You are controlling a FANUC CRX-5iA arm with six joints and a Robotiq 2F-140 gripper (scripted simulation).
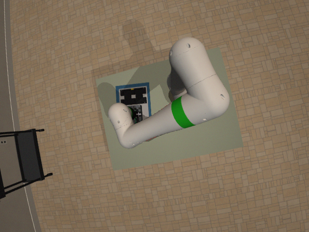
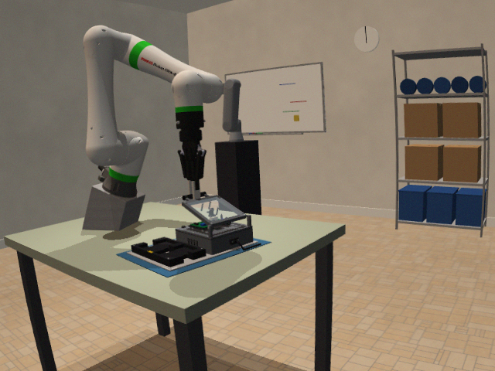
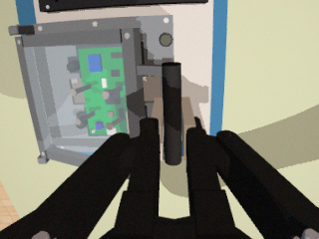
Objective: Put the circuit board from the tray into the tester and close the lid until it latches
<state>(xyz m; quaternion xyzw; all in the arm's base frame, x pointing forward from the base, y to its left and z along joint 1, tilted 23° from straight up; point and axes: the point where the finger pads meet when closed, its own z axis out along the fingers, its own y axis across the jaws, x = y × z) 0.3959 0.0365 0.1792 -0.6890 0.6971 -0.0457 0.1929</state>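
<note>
Pinching the lid's handle [image 3: 171,114] between its fingertips, the gripper [image 3: 171,134] hangs over the half-lowered lid [image 2: 213,210], with the circuit board [image 3: 103,90] seated below it.

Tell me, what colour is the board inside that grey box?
Green, the circuit board; the wrist view shows it best.

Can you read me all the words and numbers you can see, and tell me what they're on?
Red lettering on the robot arm: too blurred to read.
Coloured lines on the whiteboard: too small to read.
Wall clock: no numbers show.
Tester, tray, circuit board: no readable text.
</note>
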